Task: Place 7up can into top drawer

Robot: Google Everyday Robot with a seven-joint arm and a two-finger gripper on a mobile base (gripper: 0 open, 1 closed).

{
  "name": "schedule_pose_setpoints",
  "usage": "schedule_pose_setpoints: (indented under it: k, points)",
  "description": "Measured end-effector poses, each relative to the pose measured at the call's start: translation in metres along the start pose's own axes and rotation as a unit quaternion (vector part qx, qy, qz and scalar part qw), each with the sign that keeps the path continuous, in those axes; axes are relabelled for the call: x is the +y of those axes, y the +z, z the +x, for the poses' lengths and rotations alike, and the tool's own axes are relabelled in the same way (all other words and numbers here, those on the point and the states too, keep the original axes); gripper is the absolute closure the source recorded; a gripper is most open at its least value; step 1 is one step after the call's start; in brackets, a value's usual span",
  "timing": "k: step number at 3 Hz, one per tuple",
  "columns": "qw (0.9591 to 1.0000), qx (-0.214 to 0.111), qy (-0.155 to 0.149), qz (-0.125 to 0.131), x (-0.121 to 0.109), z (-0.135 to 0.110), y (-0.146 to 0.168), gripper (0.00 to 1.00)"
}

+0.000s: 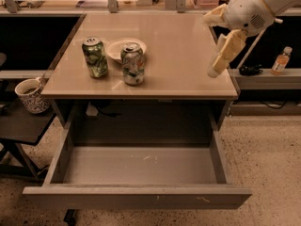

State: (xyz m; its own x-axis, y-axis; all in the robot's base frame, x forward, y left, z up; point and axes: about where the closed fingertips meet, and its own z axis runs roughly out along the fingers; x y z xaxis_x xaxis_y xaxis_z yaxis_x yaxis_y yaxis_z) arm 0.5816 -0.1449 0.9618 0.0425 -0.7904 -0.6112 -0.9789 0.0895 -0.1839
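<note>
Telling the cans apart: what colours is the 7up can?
7up can: silvery white with green patches, camera view; gripper hovers at table's right edge.

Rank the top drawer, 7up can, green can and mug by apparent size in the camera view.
1. top drawer, clearly largest.
2. mug, 7up can and green can look alike; no ranking between them.
The gripper hangs over the table's right edge, touching none.

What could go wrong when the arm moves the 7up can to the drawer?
The 7up can stands beside a darker green can and in front of a white dish; the gripper, over the table's right edge, could bump them or take the wrong can. The top drawer lies open below the tabletop, so the can might clip the table's front edge.
</note>
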Motion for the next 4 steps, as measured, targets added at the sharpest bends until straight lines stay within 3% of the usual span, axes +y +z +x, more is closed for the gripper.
schedule_pose_setpoints:
  k: [2, 3, 4]
  points:
    - [0.9998, -0.019, 0.004, -0.008, -0.004, -0.003, 0.009, 0.0]
    - [0.9974, -0.071, 0.002, -0.011, -0.012, -0.013, 0.032, 0.0]
    - [0.99, -0.138, -0.018, -0.025, -0.027, -0.051, 0.069, 0.0]
